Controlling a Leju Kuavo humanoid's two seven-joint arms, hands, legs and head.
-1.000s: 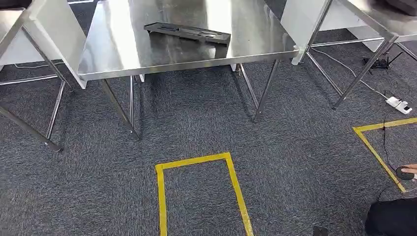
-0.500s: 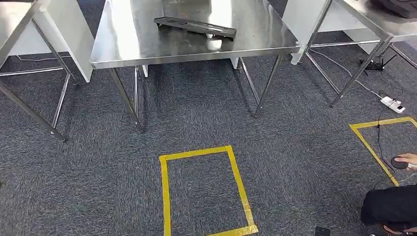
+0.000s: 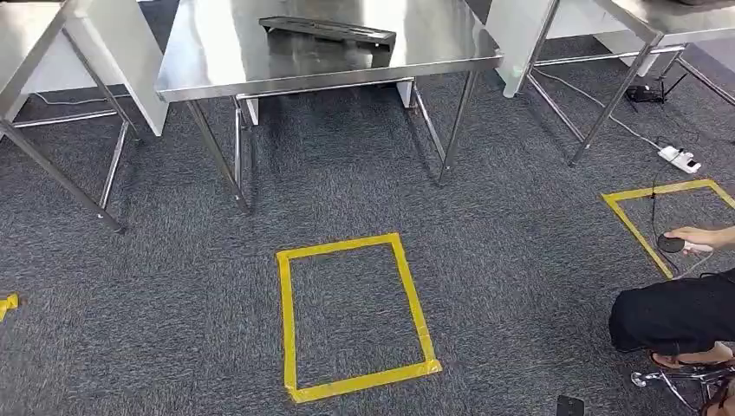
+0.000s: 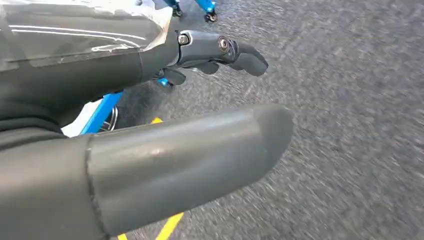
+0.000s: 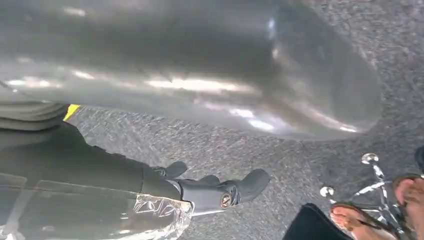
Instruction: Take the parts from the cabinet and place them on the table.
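Black part (image 3: 328, 31) lying on steel worktop (image 3: 217, 65): looking long, stiff, light; best grasped mid-length. Left hand (image 4: 165, 120) and right hand (image 5: 200, 150) hanging, fingers released, grasping nothing.

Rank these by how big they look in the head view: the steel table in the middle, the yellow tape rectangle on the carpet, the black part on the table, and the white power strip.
1. steel table, cut off at the top
2. yellow tape rectangle, nearer the camera
3. black part
4. white power strip
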